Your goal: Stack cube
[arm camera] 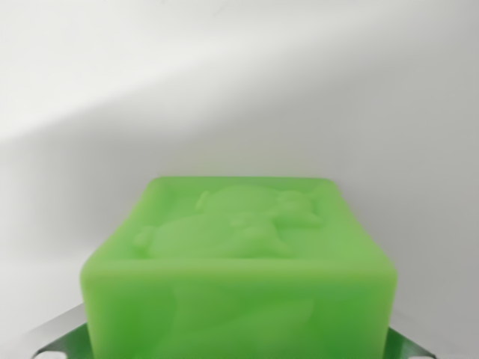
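A translucent green cube (239, 262) with an embossed figure on its top face fills the lower half of the wrist view, very close to the camera. My gripper (233, 345) is shut on it. A metal finger (58, 338) presses the cube's side at the wrist view's left, and the other finger (410, 345) presses the side at the wrist view's right. Only the edges of the fingers show. What lies under the cube is hidden, and no second cube is in view.
A plain white surface (224, 90) stretches behind the cube. A soft grey shadow band (314, 142) runs diagonally across it.
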You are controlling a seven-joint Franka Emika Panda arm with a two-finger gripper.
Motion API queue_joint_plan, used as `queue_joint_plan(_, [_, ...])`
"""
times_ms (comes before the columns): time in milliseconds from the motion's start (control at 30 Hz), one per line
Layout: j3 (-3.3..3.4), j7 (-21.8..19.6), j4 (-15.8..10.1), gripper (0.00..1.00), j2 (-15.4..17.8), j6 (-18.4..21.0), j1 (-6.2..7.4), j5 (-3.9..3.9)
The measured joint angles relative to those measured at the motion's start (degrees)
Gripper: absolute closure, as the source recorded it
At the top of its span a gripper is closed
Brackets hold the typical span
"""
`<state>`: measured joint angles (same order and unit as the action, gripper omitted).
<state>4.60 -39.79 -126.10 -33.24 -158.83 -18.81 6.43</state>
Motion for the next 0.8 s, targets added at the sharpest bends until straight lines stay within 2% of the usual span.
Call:
queue_joint_plan(500, [0.01, -0.01, -0.04, 1.0, 0.2, 0.12, 0.01, 0.0])
queue_joint_plan(800, [0.17, -0.05, -0.45, 1.0, 1.74, 1.11, 0.12, -0.01])
